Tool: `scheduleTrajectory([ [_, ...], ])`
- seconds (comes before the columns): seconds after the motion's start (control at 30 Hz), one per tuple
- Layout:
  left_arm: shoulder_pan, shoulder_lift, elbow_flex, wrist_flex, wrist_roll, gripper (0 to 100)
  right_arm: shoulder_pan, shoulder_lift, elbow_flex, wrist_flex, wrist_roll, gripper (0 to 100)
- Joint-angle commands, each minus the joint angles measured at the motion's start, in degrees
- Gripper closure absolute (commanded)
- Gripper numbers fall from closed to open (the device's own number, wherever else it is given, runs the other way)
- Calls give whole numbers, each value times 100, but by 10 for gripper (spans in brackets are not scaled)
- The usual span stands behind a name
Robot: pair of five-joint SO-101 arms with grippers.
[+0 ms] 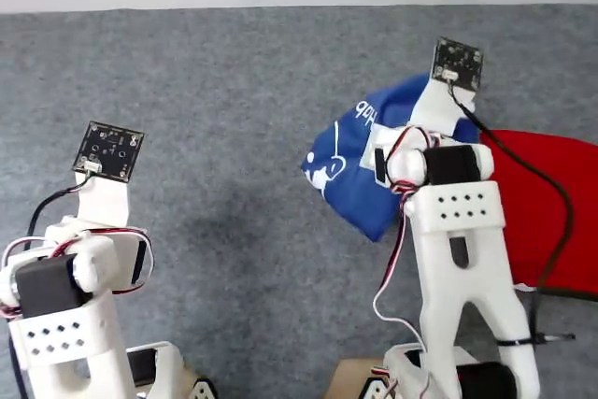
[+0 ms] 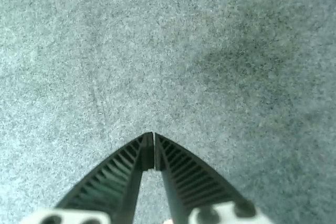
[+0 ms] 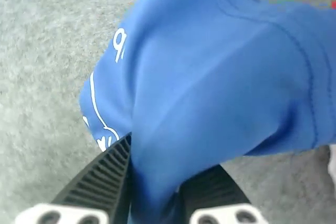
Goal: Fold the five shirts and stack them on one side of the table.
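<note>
Grey felt covers the worktop [image 1: 234, 91]. The right pincer [image 3: 168, 156] pinches the blue shirt [image 1: 350, 170], next to a red shirt [image 1: 551, 203]. The left pincer [image 2: 154, 148] is closed, holding nothing.

1. Blue shirt [image 1: 360, 184]: solid blue, white printed graphic.
2. Red shirt [image 1: 551, 203]: plain red.
3. Table [image 1: 215, 91]: flecked grey throughout.
4. Left gripper [image 2: 154, 142]: black ribbed faces, white base.
5. Arms [image 1: 458, 221]: white shells, black motors.

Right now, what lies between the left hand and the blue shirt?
Nothing: in the high view, the grey table surface between the left hand and the blue shirt is bare.
</note>
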Motion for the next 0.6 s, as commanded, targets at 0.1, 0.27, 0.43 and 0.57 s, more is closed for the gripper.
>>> scheduleTrajectory([
  [0.1,-9,-62,-31,-70,-35,988,-22,-602,-176,655,2145,991],
  [0.27,-9,-62,-31,-70,-35,988,154,-971,-501,1059,2778,991],
  [0.43,-9,-62,-31,-70,-35,988,497,-971,-1204,1648,3103,991],
  [0.57,-9,-62,-31,-70,-35,988,787,-971,-1574,1886,3402,991],
])
